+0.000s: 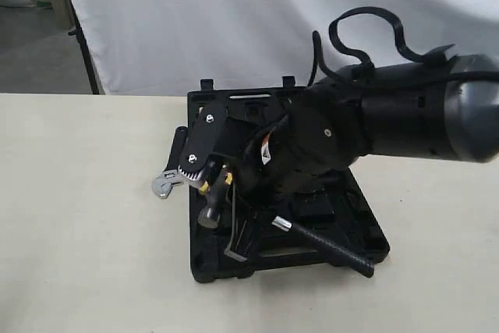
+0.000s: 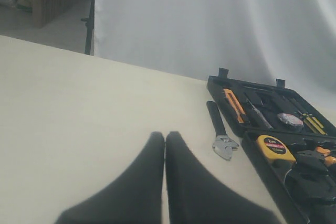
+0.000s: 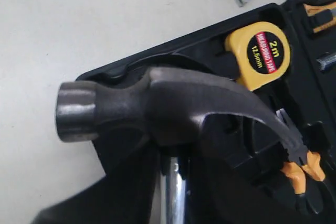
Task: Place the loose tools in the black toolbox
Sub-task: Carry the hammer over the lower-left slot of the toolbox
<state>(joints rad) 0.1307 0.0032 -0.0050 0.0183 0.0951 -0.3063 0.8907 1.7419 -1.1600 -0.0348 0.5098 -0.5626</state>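
Observation:
The steel claw hammer is held by its shiny neck in my right gripper, which is shut on it. Its head hangs over the front left corner of the open black toolbox, and its black handle slants across the front half. The silver adjustable wrench lies on the table just left of the toolbox; its head is near my right gripper. A small whitish tape roll sits in the far half. My left gripper is shut and empty over bare table.
A yellow tape measure and orange-handled pliers sit in recesses under the hammer head. An orange utility knife lies in the far half. The right arm covers much of the toolbox. A white backdrop hangs behind the table.

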